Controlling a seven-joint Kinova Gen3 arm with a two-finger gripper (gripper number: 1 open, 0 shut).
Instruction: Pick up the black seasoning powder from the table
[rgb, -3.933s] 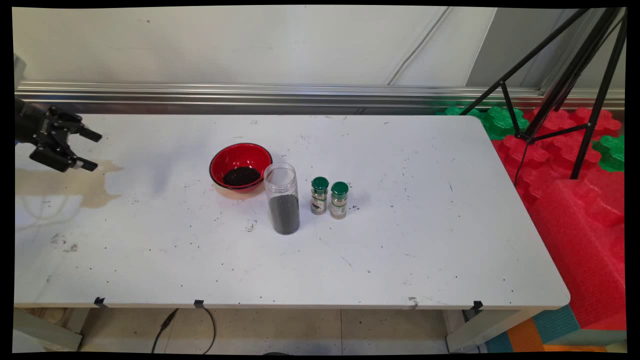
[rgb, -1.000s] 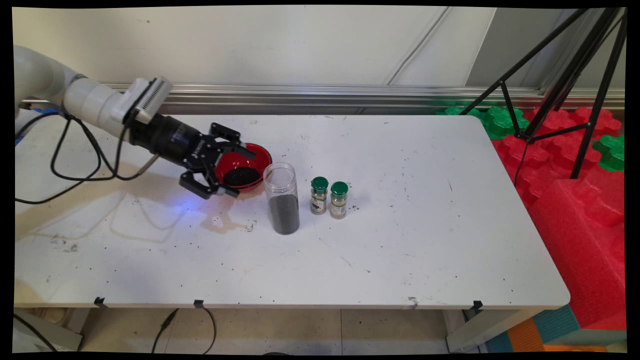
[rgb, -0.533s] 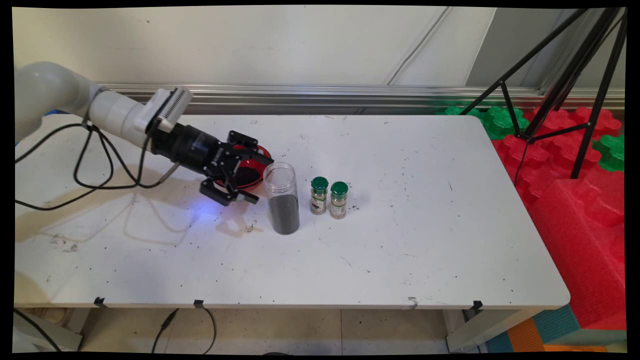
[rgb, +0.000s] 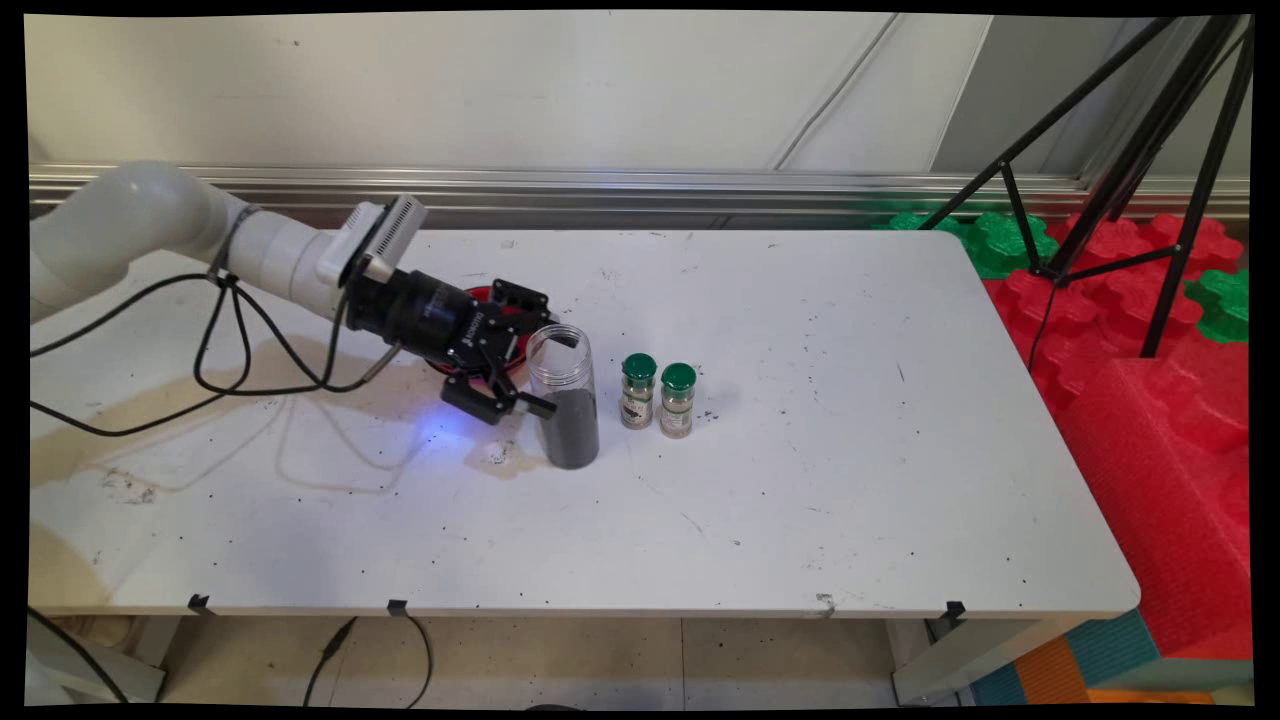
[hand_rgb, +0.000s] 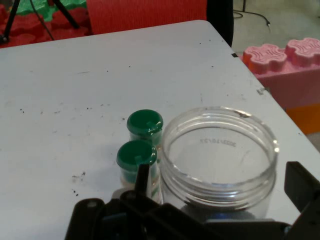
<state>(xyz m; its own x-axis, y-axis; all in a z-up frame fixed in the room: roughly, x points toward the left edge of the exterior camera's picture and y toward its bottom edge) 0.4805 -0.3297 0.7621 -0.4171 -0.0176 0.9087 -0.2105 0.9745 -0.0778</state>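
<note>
Main view: speckled white table, grey wall, red foam blocks.

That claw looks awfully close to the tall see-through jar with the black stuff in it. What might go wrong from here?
The open gripper straddles the clear jar, which is tall, narrow and has no lid. A sideways nudge might tip it and spill its dark grains.

Two green-capped spice bottles stand right beside it; a falling or sliding jar could knock them over.

The red bowl sits just behind the gripper, mostly hidden by it, so the arm could bump it.
</note>
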